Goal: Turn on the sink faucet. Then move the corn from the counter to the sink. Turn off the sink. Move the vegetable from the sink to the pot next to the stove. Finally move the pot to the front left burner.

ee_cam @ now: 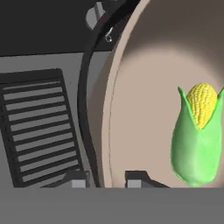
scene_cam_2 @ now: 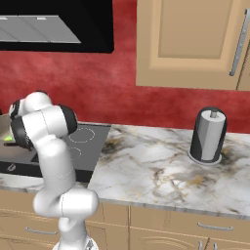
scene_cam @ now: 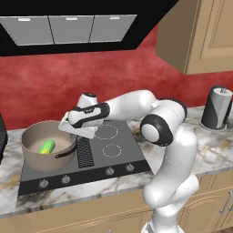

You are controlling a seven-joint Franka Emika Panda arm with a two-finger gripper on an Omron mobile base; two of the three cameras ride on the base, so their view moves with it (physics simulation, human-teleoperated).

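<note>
The wide grey-brown pot [scene_cam: 45, 160] stands on the left half of the black stove [scene_cam: 119, 146], toward its front. The corn [scene_cam: 47, 146] lies inside it, a yellow cob in green husk, also clear in the hand view [ee_cam: 197, 140]. My gripper [scene_cam: 68, 128] reaches down at the pot's right rim. In the hand view the gripper [ee_cam: 105, 179] straddles the rim and the dark band handle [ee_cam: 85, 109]. One fingertip is outside the pot wall [ee_cam: 144, 87] and one inside, with small gaps to the rim, so it is slightly open. The sink and faucet are out of view.
The ribbed centre grille [ee_cam: 39, 127] lies just right of the pot. Silver knobs [scene_cam: 109, 171] line the stove's front. A dark paper towel holder [scene_cam: 217, 108] stands on the marble counter [scene_cam_2: 156, 171] to the right. A black hood [scene_cam: 68, 27] and a wooden cabinet [scene_cam_2: 190, 44] hang overhead.
</note>
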